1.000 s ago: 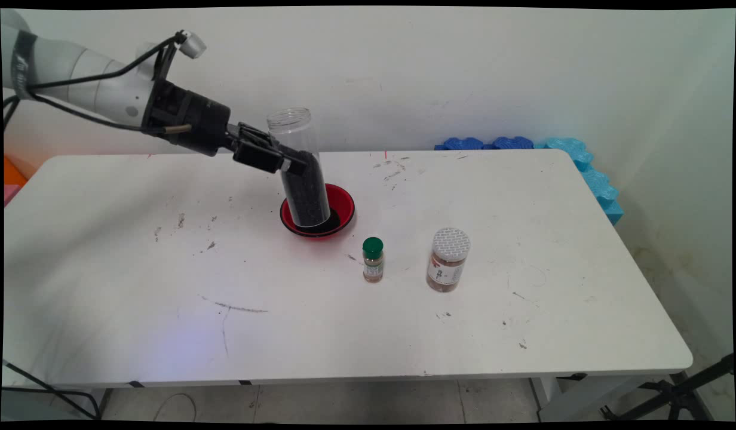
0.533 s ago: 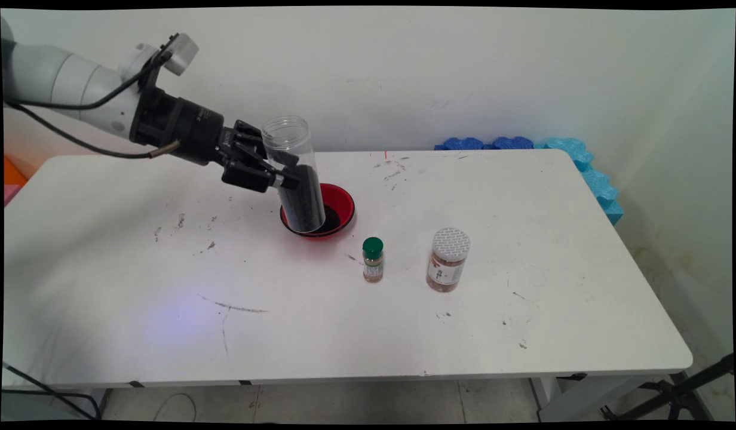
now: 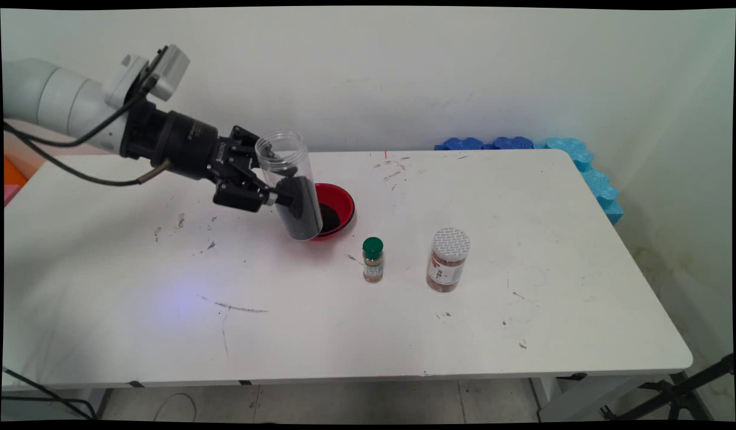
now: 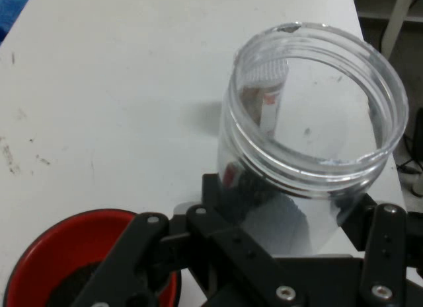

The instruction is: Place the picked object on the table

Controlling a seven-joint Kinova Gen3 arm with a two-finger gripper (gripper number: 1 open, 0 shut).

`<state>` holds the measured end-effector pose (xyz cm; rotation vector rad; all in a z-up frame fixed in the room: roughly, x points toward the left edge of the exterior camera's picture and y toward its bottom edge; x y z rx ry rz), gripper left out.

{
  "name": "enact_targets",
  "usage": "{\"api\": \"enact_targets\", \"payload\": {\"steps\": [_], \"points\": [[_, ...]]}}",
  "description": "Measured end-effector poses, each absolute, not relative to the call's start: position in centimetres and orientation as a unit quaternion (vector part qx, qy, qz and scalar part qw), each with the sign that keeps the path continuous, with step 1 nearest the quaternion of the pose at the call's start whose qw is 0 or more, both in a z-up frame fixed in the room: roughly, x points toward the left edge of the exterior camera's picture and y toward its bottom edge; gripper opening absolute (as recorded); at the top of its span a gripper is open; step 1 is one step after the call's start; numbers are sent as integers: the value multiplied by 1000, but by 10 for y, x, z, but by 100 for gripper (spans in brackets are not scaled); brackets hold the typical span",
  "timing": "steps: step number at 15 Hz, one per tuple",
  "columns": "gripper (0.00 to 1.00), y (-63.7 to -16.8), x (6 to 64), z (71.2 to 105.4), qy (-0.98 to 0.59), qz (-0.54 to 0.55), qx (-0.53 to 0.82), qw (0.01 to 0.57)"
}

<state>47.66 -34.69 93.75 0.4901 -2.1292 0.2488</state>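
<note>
We see the tool (image 3: 282,192) clamped on a tilted clear jar (image 3: 287,185) of dark grains, its base hiding part of the red bowl (image 3: 340,205).

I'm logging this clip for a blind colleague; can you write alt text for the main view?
The gripper holds a tilted clear jar of dark grains above the near-left rim of a red bowl on a white table. Nearer stand a green-capped spice bottle and a white-lidded jar.
</note>
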Motion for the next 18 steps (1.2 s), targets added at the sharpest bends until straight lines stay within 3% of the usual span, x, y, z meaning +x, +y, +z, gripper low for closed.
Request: {"api": "enact_targets", "payload": {"steps": [6, 18], "points": [[0, -335, 477, 914, -859, 95, 226, 450], [0, -320, 468, 837, -852, 83, 258, 449]]}}
